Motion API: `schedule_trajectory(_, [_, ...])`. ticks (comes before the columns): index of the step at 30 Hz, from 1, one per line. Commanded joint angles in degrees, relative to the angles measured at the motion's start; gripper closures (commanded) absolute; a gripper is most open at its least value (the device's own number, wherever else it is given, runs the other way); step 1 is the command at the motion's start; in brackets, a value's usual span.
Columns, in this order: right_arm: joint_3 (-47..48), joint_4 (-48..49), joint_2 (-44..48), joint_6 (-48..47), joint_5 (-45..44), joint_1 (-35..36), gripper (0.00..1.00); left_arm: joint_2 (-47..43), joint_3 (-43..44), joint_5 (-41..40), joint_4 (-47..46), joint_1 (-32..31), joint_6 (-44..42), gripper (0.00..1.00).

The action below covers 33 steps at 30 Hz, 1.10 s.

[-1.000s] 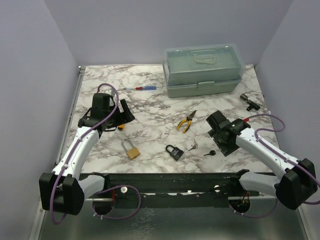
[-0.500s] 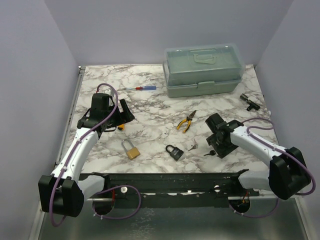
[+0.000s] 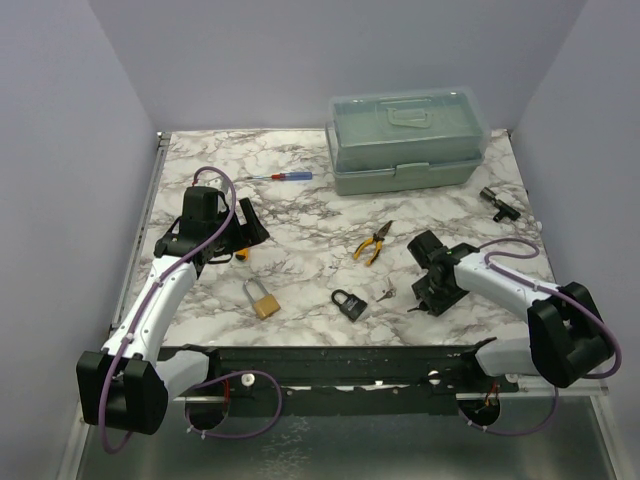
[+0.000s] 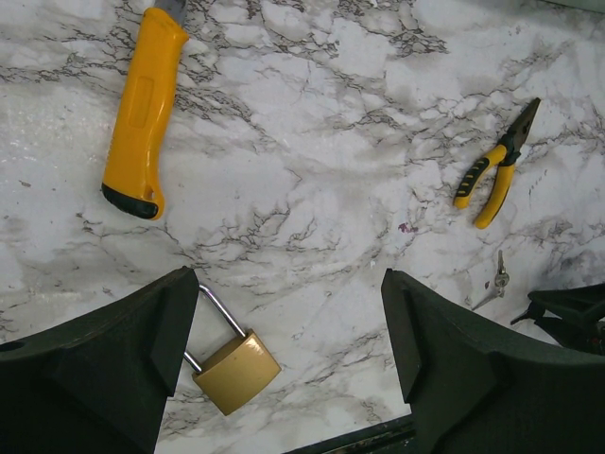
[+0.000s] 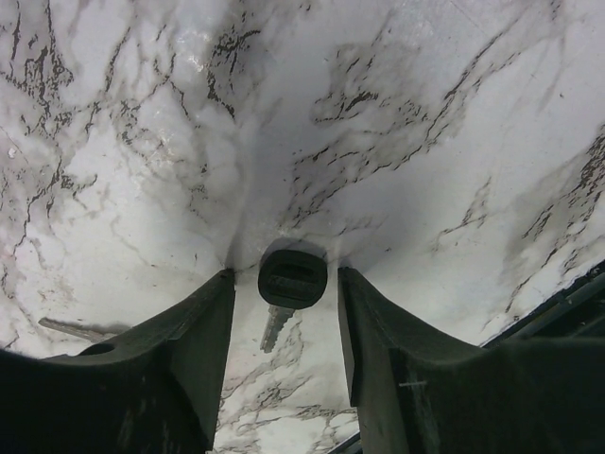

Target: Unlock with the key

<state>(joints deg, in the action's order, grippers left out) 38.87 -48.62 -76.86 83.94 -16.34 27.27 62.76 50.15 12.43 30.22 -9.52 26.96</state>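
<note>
The key, a tiny silver bunch, lies on the marble table between the black padlock and my right gripper. It also shows in the left wrist view. My right gripper is open and low on the table, with its fingers either side of a separate black-headed key lying flat. A brass padlock lies front left. My left gripper is open and empty, held above the table, with the brass padlock by its left finger.
A green toolbox stands at the back right. Yellow-handled pliers lie mid-table and a red-and-blue screwdriver at the back. A yellow utility knife lies near my left gripper. A small black part sits far right.
My right gripper has swung left and down onto the black-headed key, which now sits between its fingers. The left arm has barely moved.
</note>
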Motion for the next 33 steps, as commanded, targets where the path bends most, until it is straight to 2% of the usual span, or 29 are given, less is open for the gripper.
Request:
schedule_trajectory(1, [-2.78, 1.88, -0.88, 0.52, 0.69, -0.35, 0.52, -0.80, 1.62, 0.05, 1.13, -0.34, -0.42, 0.15])
schedule_trajectory(5, [-3.66, 2.72, -1.67, 0.68, 0.18, -0.37, 0.59, -0.71, 1.62, 0.05, 1.11, -0.34, -0.42, 0.15])
schedule_trajectory(9, [-3.72, 2.56, -2.73, 0.71, -0.90, -0.37, 0.71, -0.55, 1.64, 0.05, 1.15, -0.33, -0.42, 0.15])
schedule_trajectory(15, [-3.29, 2.62, -1.45, 0.03, -1.45, -0.39, 0.84, -0.45, 1.63, 0.18, 1.16, -0.34, -0.50, 0.15])
schedule_trajectory(23, [0.24, 0.82, 2.69, -1.19, -2.78, -0.42, 0.93, -0.89, 1.31, 4.65, -0.01, -0.39, 0.10, 0.15])
schedule_trajectory(27, [2.38, 0.88, 4.05, -2.12, -2.71, -0.40, 0.99, -0.94, 0.53, 6.91, -1.72, -0.69, 3.33, 0.15])
schedule_trajectory(33, [5.74, 1.42, 5.74, -3.26, -1.14, -0.38, 1.00, -1.87, -0.98, 7.52, -6.63, -6.53, 8.65, 0.15])
